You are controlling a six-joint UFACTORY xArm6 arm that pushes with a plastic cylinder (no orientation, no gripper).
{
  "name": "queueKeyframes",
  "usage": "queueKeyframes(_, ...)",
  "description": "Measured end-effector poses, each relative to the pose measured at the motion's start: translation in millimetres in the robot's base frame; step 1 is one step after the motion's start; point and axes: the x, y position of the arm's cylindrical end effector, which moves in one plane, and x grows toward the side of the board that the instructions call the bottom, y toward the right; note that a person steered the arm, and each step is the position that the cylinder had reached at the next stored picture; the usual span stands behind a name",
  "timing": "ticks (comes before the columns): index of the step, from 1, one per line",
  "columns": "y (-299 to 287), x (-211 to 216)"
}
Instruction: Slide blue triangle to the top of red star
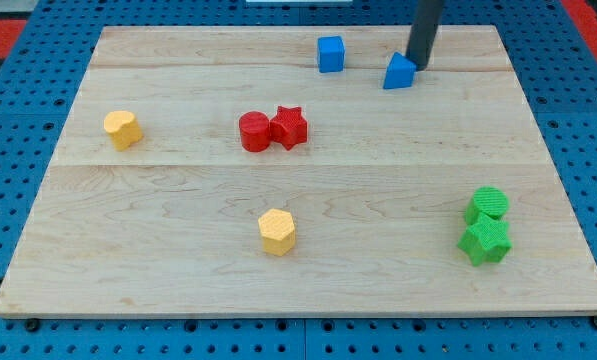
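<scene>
Contact is seen between my tip (419,66) and the upper right edge of the blue triangle (400,72), near the view's top. No fingers are carried by the rod, so nothing is grasped. Left of the tip a blue cube (330,54) is placed. Well below and left of the tip, the red star (290,126) is found touching a red cylinder (255,131).

Blue triangle (400,72) upper right; red star (290,126) centre
</scene>
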Motion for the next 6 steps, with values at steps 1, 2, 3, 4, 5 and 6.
queueKeyframes(1, -25, 7)
queueKeyframes(2, -20, 9)
queueKeyframes(3, -15, 22)
queueKeyframes(4, -29, 28)
queueKeyframes(5, -62, 34)
queueKeyframes(6, -117, 34)
